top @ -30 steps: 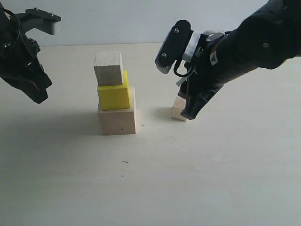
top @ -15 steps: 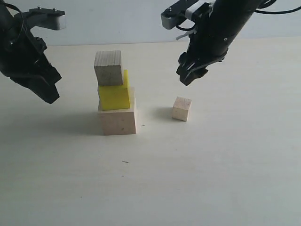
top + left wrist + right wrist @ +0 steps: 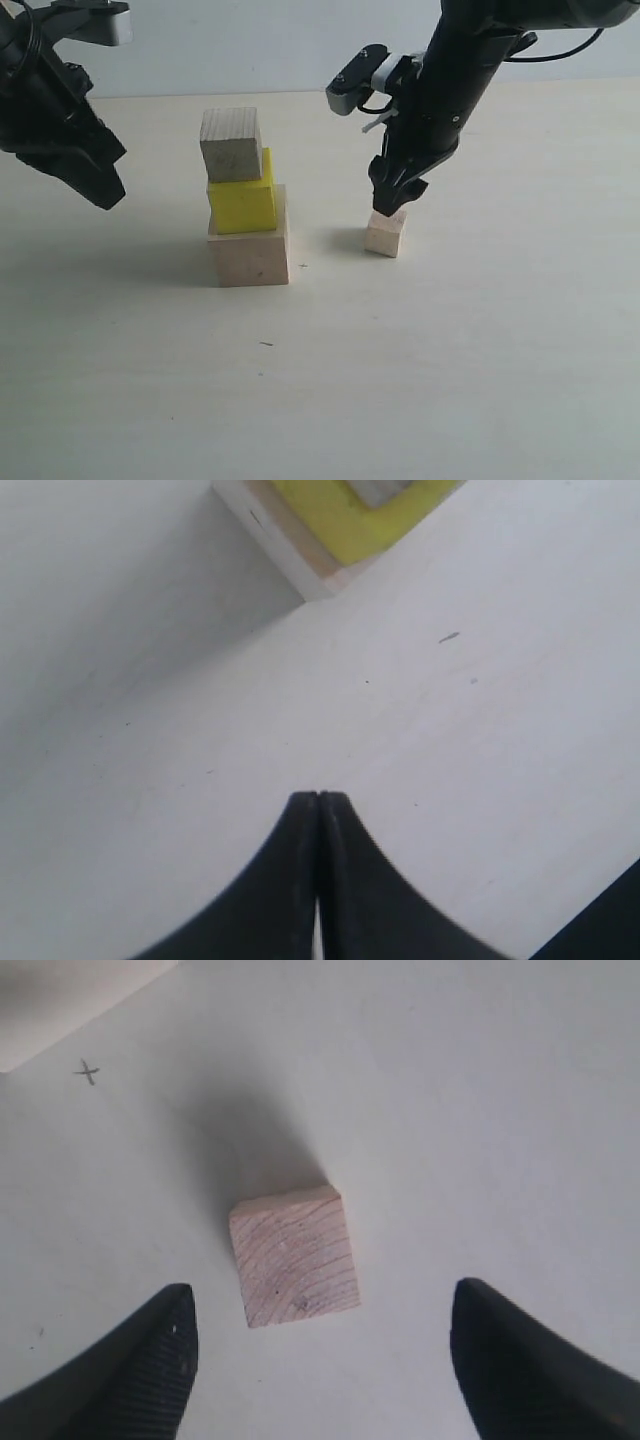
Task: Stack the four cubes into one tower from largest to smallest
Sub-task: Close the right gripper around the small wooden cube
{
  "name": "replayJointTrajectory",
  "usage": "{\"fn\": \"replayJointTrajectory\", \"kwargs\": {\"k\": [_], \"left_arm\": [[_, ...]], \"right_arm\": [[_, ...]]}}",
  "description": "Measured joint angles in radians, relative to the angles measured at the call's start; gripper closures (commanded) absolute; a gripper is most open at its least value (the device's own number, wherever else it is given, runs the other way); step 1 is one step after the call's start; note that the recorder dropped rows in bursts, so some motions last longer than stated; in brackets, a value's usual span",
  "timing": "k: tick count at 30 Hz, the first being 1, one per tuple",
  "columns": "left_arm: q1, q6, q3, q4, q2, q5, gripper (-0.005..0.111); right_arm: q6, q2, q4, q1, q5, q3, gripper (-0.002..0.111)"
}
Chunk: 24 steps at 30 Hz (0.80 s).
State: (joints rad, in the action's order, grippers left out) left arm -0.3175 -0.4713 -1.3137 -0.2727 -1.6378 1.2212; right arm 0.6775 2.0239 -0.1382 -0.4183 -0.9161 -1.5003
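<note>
The step in hand is, I judge, the last pick. Three cubes are stacked and the fourth waits to be taken.

Nearest in the exterior view is the bare pale tabletop (image 3: 330, 400). Next comes the tower's base, the large pale bare-wood cube (image 3: 250, 252). The bright yellow cube (image 3: 242, 203) sits on it, and the medium pale wood cube (image 3: 230, 144) is on top, a little off centre and turned.

Just right of the tower, apart from it, the smallest pale wood cube (image 3: 386, 232) sits flat on the tabletop. My right jaws hang directly over it, spread wide and empty, with one finger on each side of its line. Whether the tips touch its top I cannot tell.

A cube has no long axis to favour. Its ring-marked end grain faces up, and its sides sit slightly skewed to my fingers. So the next move calls for a small wrist turn to square up, a straight descent, and a close on two opposite faces. Then comes a lift to the medium cube.

Farther left, my left jaws are pressed together on nothing, held above the tabletop.
</note>
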Motion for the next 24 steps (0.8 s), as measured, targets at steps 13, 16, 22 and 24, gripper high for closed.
{"fn": "replayJointTrajectory", "kwargs": {"k": [13,16,22,24], "left_arm": [[0.0,0.0,0.0,-0.014,0.001,0.0,0.107],[0.0,0.0,0.0,-0.014,0.001,0.0,0.107],[0.0,0.0,0.0,-0.037,0.001,0.0,0.107],[0.0,0.0,0.0,-0.048,0.001,0.0,0.107]], "right_arm": [[-0.012,0.022,-0.021,0.0,-0.061,-0.002,0.04],[-0.001,0.022,-0.008,0.0,-0.108,-0.002,0.04],[0.007,0.037,0.016,0.0,-0.133,-0.05,0.04],[0.009,0.051,0.011,0.0,-0.141,-0.082,0.04]]}}
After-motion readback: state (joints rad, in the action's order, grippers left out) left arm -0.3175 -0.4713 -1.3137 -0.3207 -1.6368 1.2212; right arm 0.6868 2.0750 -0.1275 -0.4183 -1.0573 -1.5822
